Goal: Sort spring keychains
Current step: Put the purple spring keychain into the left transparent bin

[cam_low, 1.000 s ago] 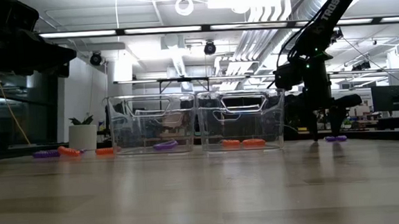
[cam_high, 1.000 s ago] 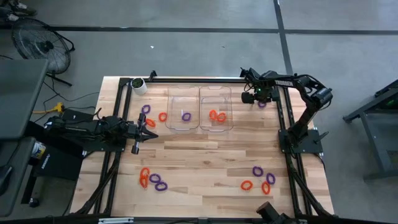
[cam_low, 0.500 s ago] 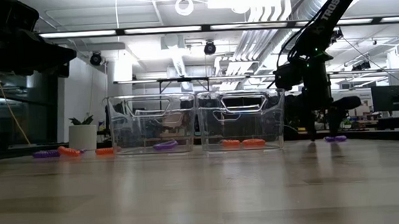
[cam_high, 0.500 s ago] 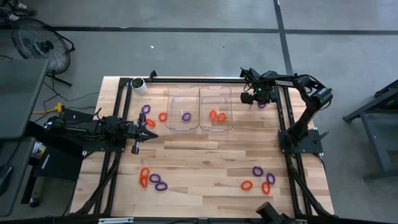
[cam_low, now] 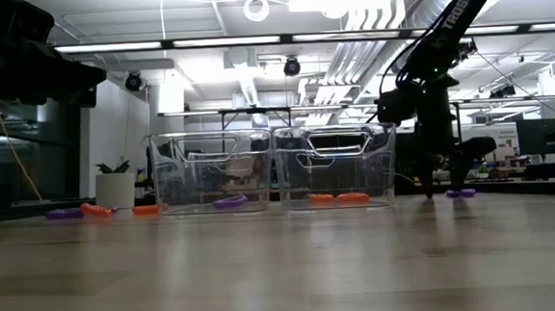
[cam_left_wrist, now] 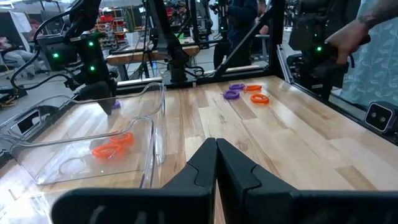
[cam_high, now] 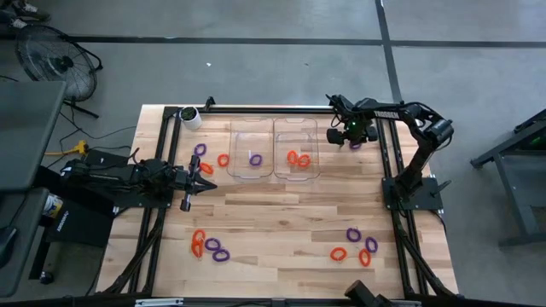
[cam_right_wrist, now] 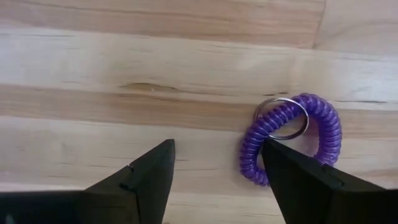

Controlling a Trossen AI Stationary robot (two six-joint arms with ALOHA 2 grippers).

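Pickup of a purple spring keychain (cam_right_wrist: pixel 292 140) looks to be the step in hand. The right gripper (cam_high: pixel 348 133) is down at the far right corner of the table (cam_high: pixel 281 209), just right of the two clear trays, with its jaws standing wide apart. In the right wrist view the purple coil, with its metal ring, lies on the wood partly under one finger (cam_right_wrist: pixel 298 177), not centred in the gap. I judge the next move calls for a small sideways shift so the coil sits between both fingers, then closing and carrying it to the left tray (cam_high: pixel 252 149), which holds one purple loop; the right tray (cam_high: pixel 295 149) holds two orange ones (cam_high: pixel 299 159).

The left gripper (cam_high: pixel 203 181) waits near the left edge, jaws pressed together, holding nothing.

Most of the sorting is left, by my reckoning: a few orange and purple loops (cam_high: pixel 207 159) lie on the wood just left of the trays, a mixed cluster (cam_high: pixel 209 246) near the front left corner, another (cam_high: pixel 356 245) near the front right corner. A green plant in a white pot stands at the far left corner, well clear. The right tray's wall stands between the gripper and the purple tray, so the carry must lift over it
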